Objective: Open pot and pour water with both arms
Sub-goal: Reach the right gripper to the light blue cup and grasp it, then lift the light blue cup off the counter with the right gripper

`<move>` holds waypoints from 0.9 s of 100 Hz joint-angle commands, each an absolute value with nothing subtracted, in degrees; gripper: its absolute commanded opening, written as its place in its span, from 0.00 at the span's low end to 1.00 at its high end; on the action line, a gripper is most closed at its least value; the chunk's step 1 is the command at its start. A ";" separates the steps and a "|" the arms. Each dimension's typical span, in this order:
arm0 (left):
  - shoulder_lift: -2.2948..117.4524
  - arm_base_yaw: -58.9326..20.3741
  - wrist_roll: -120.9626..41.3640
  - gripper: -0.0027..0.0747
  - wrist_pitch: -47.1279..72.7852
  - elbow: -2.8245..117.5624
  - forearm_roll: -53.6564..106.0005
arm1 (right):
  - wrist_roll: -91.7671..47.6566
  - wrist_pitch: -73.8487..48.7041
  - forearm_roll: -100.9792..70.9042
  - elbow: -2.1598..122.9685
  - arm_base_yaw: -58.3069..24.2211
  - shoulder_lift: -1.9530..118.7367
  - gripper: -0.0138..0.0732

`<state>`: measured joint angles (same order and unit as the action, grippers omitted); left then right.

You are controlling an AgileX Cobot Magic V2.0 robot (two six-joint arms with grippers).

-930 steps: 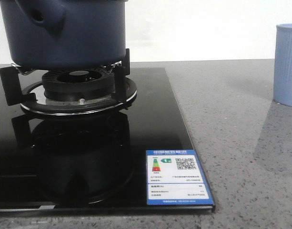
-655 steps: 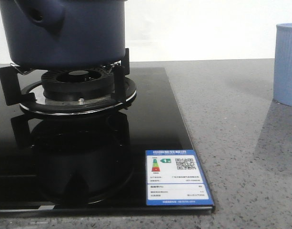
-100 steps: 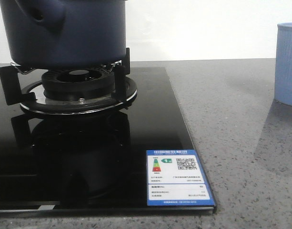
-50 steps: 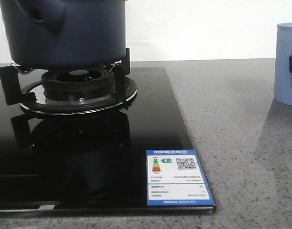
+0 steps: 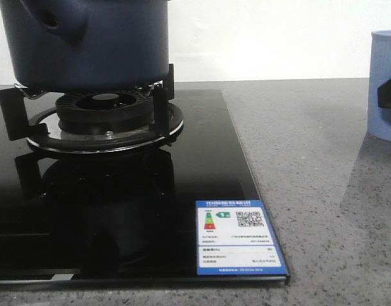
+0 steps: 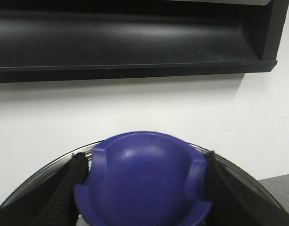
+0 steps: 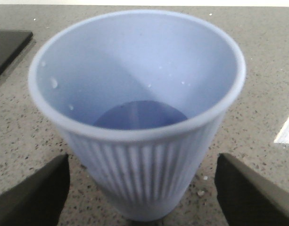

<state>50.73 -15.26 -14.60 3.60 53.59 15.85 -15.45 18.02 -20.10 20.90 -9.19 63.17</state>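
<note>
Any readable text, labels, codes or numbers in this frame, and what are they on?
Blue-bordered energy label on the front right corner of the black glass cooktop: Chinese header, QR code and printed rows, all too small to read.
Pot: no text visible.
Ribbed cup: no text visible.

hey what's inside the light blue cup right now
The light blue cup holds some water: the right wrist view shows its darker, reflecting surface and small specks on the inner wall. The right claw straddles it, open.
</note>
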 commanded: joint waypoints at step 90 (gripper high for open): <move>49.83 -15.14 -14.36 0.56 -2.35 55.85 15.72 | -16.16 31.63 -19.66 26.76 -9.30 74.08 0.74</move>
